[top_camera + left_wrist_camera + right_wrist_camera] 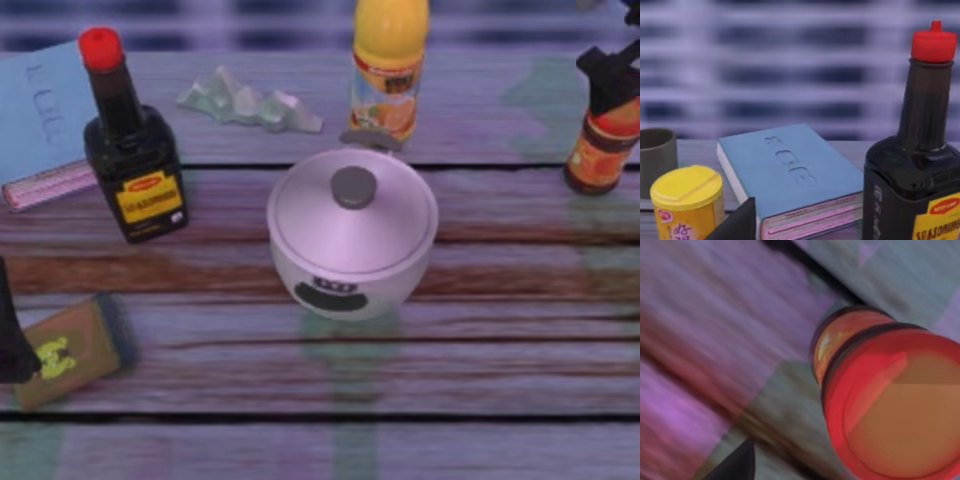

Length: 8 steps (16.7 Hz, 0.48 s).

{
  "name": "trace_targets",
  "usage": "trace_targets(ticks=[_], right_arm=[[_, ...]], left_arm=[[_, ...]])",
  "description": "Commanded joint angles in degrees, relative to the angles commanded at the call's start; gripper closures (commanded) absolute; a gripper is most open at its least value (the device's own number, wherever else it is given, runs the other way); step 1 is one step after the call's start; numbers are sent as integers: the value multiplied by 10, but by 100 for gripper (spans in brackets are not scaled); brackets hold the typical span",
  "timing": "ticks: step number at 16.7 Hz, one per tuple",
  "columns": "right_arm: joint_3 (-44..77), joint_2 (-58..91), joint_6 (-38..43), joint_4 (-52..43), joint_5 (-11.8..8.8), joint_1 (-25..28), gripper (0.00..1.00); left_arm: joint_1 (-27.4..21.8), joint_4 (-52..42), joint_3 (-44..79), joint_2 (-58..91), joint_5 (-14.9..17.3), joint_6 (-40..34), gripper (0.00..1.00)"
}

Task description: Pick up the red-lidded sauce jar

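Note:
The red-lidded sauce jar (603, 150) stands at the table's far right edge, its orange label band showing. My right gripper (610, 72) hangs directly over it and hides the lid from above. In the right wrist view the wide red-orange lid (895, 410) fills the lower right of the frame very close up, and one dark fingertip (739, 465) stands well apart from the jar, not touching it. The gripper is open, with nothing held. My left gripper (12, 345) is parked at the left edge, open, one fingertip (737, 222) showing.
A white lidded pot (352, 230) sits mid-table, with a yellow-orange juice bottle (388, 70) behind it. At the left are a tall dark red-capped bottle (133, 170), a blue book (40, 110) and a brown box (75, 350). A pale crumpled object (245, 100) lies at the back.

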Motion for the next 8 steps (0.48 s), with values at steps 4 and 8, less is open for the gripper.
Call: trace_targets(ticks=[4,8], right_arm=[[107,91,-22,-50,0,-2,0],[128,109,-26,-59,0,-3,0]], left_arm=[[0,0,0,0,0,0,0],[0,0,0,0,0,0,0]])
